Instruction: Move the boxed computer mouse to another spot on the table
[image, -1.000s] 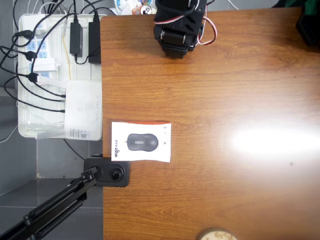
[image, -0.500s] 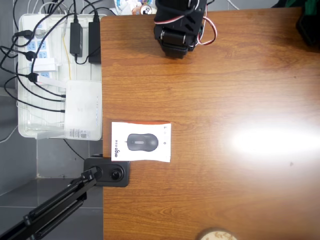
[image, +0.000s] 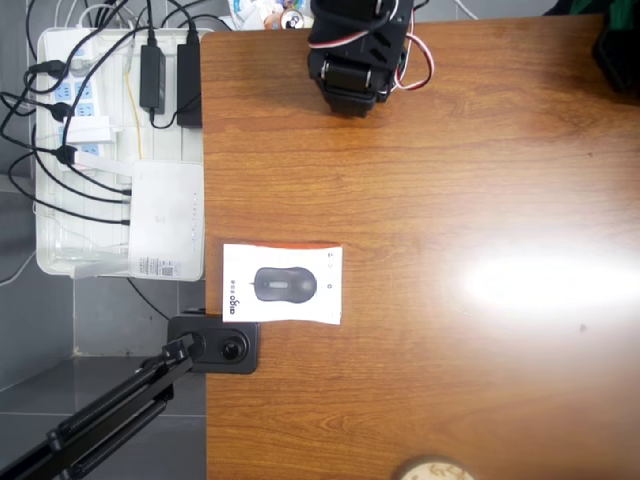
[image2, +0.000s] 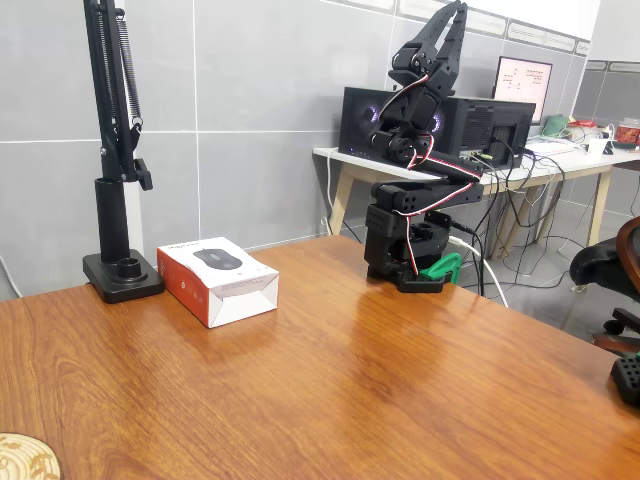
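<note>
The boxed computer mouse (image: 282, 283) is a flat white box with a dark mouse pictured on top and an orange-red side. It lies near the table's left edge in the overhead view. In the fixed view the box (image2: 217, 278) sits left of centre on the brown wood-grain table (image2: 350, 380). The black arm (image: 358, 50) is folded up at the table's (image: 450, 200) far edge. My gripper (image2: 455, 12) points straight up, high above the table and far from the box. Its fingertips meet and hold nothing.
A black stand base (image: 215, 345) touches the box's near side by the table edge; its post (image2: 112, 150) rises beside the box. A white tray of power strips and cables (image: 110, 150) sits off the table's left. A round wooden coaster (image: 432, 470) lies at the front edge.
</note>
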